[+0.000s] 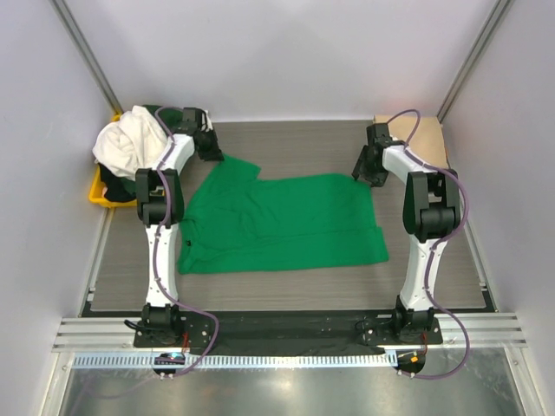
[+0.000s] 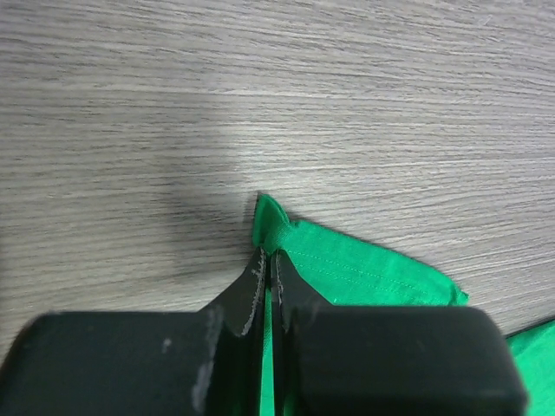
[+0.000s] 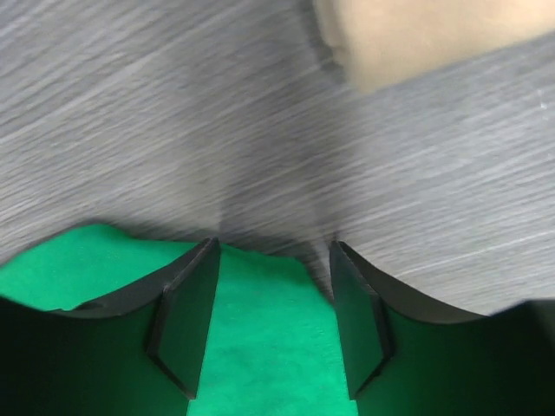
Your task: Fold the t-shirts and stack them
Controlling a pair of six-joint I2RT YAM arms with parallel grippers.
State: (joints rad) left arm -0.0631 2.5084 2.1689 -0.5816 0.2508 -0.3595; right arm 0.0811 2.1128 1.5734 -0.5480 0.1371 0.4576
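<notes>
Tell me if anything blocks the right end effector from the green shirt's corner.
Nothing visible does. The right end effector sits with its open jaws straddling the green shirt at its far right corner, with cloth directly between the fingers and no other thing in between.

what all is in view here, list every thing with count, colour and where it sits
green t-shirt: one, bright green, spread flat on the middle of the table
white t-shirt: one, white, heaped on the tray at the far left
dark shirts: count unclear, dark, under the white heap in the tray
tan t-shirt: one, beige, far right corner of the table
yellow tray: one, yellow, far left edge
table: one, grey wood grain
left gripper: one, black, shut on the green shirt's far left corner
right gripper: one, black, jaws apart over the green shirt's far right edge
</notes>
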